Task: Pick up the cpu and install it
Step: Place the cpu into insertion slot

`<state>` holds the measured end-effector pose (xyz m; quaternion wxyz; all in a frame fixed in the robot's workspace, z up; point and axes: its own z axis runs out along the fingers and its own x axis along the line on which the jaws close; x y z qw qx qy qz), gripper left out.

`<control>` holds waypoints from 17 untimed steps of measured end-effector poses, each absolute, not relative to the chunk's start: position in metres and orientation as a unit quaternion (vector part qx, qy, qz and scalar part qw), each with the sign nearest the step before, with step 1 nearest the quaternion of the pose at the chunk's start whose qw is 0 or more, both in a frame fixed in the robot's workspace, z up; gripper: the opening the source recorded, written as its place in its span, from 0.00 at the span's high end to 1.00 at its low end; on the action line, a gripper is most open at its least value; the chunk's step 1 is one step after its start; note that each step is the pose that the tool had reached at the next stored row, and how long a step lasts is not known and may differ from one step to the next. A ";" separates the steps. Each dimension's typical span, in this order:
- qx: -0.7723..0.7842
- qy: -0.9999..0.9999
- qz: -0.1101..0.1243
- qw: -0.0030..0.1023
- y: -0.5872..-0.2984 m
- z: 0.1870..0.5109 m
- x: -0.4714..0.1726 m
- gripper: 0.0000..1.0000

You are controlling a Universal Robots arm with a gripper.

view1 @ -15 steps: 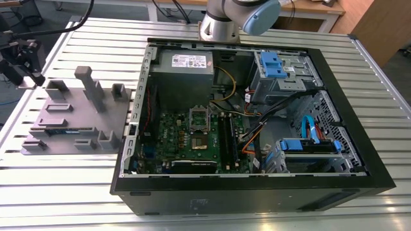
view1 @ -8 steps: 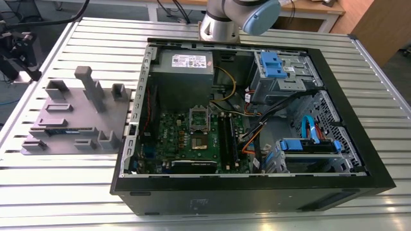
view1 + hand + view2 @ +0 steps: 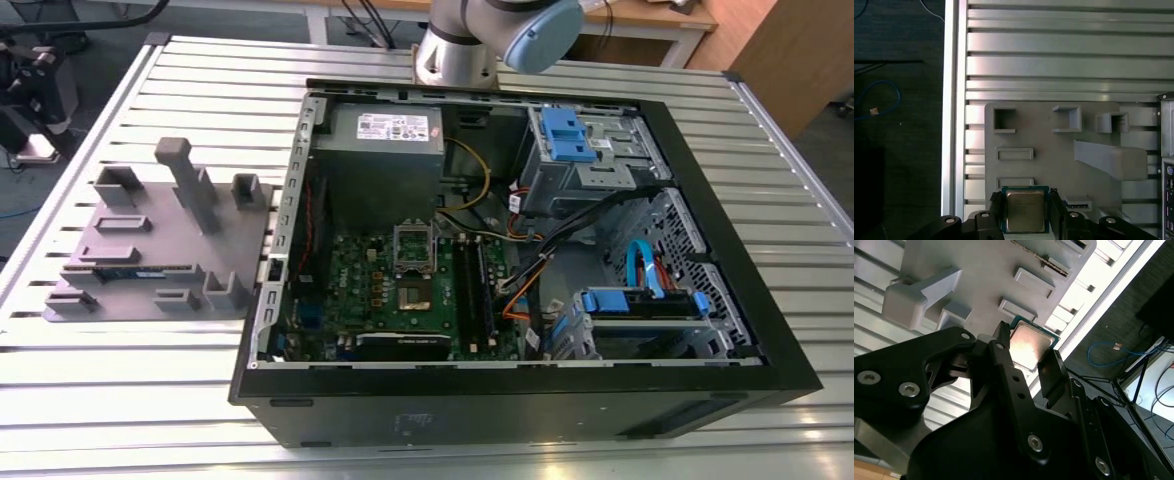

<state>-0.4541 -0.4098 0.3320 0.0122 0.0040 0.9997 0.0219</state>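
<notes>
Pick-up in hand: jaws clasp the cpu (image 3: 1025,210) above the grey tray (image 3: 1054,150); seating it calls for a level, aligned hold.

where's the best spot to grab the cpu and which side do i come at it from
Take the cpu by two opposite thin side edges, coming in square to its flat metal top. It is a thin, flat square with a smooth top that offers nothing to pinch. In the first wrist view the hand grips it exactly so.

grey fixture tray (image 3: 147,245) | open computer case (image 3: 534,410) (side off) | slatted table (image 3: 134,400)
</notes>
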 end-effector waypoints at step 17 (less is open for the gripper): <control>0.004 1.000 0.022 0.012 -0.410 0.359 -0.454 0.53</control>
